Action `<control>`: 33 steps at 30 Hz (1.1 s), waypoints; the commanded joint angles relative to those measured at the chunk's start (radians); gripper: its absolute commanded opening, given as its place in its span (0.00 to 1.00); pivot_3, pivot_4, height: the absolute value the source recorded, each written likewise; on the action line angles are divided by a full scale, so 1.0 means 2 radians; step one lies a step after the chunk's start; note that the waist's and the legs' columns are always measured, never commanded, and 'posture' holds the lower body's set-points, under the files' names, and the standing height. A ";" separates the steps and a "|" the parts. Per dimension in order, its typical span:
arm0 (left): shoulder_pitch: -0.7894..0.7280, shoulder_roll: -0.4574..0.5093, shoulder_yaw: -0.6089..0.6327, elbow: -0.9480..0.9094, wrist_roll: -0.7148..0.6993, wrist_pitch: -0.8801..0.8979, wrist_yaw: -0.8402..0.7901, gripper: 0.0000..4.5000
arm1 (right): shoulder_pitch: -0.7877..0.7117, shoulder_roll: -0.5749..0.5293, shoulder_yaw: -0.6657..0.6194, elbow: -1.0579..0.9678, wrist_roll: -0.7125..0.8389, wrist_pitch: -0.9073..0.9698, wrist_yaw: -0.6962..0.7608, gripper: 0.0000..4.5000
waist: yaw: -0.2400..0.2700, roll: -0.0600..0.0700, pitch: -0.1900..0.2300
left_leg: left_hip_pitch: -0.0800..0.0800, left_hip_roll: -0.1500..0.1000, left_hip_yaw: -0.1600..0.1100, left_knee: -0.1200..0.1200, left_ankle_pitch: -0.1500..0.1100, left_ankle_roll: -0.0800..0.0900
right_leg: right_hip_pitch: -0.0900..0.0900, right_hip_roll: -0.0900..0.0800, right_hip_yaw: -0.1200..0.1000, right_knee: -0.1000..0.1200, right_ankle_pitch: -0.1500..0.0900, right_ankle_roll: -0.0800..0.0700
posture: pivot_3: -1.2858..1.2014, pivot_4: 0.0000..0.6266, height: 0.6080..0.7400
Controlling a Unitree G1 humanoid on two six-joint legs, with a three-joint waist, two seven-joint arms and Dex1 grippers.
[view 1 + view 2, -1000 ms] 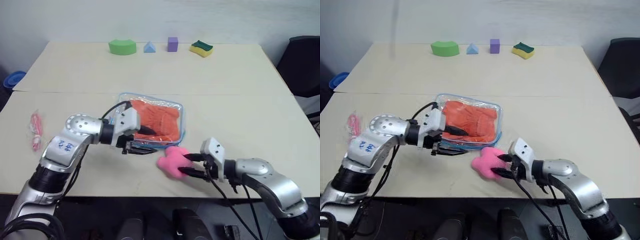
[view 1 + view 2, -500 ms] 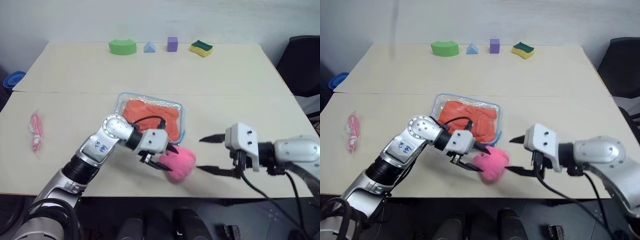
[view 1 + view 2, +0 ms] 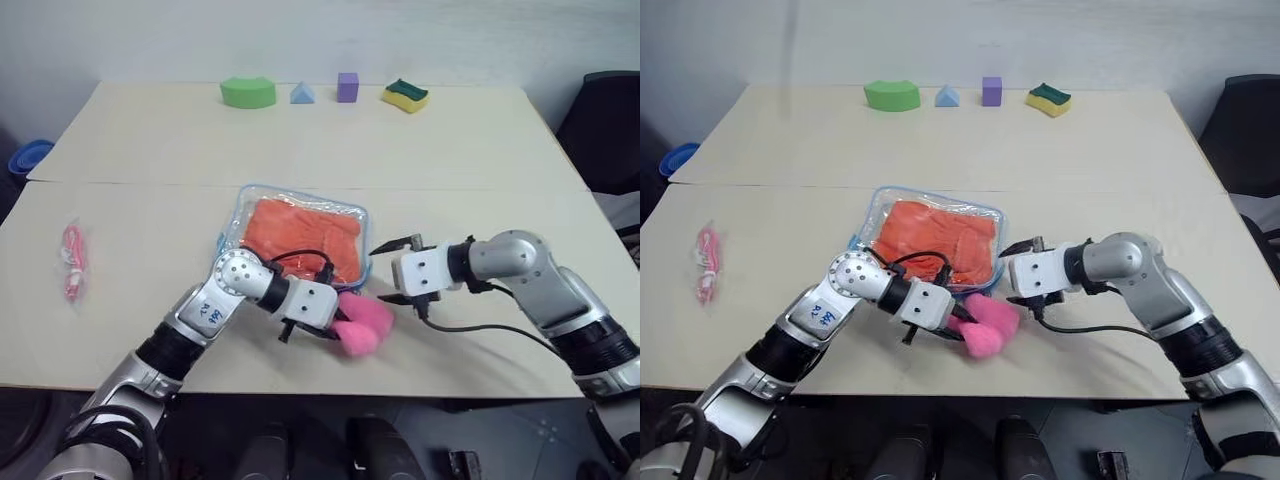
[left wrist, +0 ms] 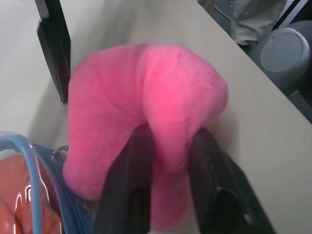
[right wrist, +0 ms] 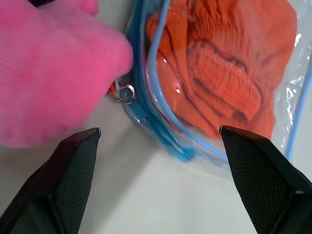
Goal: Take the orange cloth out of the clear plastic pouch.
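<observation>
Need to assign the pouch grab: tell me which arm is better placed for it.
Right. The right gripper is open, its fingers either side of the clear, blue-edged plastic pouch's near corner, bright orange wrinkled cloth inside. The left gripper is shut on the fuzzy pink plush lump.

Place: a plain test room or lab
Signs: beige tables (image 3: 300,140) against bare wall (image 3: 300,35), foam blocks (image 3: 300,92), office chair (image 3: 605,120)
</observation>
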 commanded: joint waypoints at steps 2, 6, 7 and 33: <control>0.020 0.018 0.009 -0.051 -0.007 0.034 -0.003 0.00 | -0.019 0.032 -0.009 0.025 -0.011 -0.034 -0.014 0.87 | -0.002 0.000 0.000 | 0.000 0.000 0.000 0.000 0.000 0.000 | 0.000 0.000 0.000 0.000 0.000 0.000 | 0.52 0.24 1.00; 0.031 0.031 0.017 -0.066 0.001 0.052 0.008 0.00 | -0.029 0.044 -0.010 0.052 -0.014 -0.054 -0.005 0.62 | -0.001 0.000 0.000 | 0.000 0.000 0.000 0.000 0.000 0.000 | 0.000 0.000 0.000 0.000 0.000 0.000 | 0.52 0.24 1.00; 0.032 0.034 0.020 -0.068 -0.001 0.056 0.010 0.00 | -0.032 0.046 -0.010 0.060 -0.015 -0.059 -0.004 0.55 | -0.001 0.000 0.000 | 0.000 0.000 0.000 0.000 0.000 0.000 | 0.000 0.000 0.000 0.000 0.000 0.000 | 0.52 0.24 1.00; 0.158 0.115 0.208 -0.162 -0.119 0.224 0.076 0.00 | -0.034 -0.006 -0.071 0.140 -0.002 -0.142 -0.001 0.01 | -0.002 0.000 0.000 | 0.000 0.000 0.000 0.000 0.000 0.000 | 0.000 0.000 0.000 0.000 0.000 0.000 | 0.52 0.24 1.00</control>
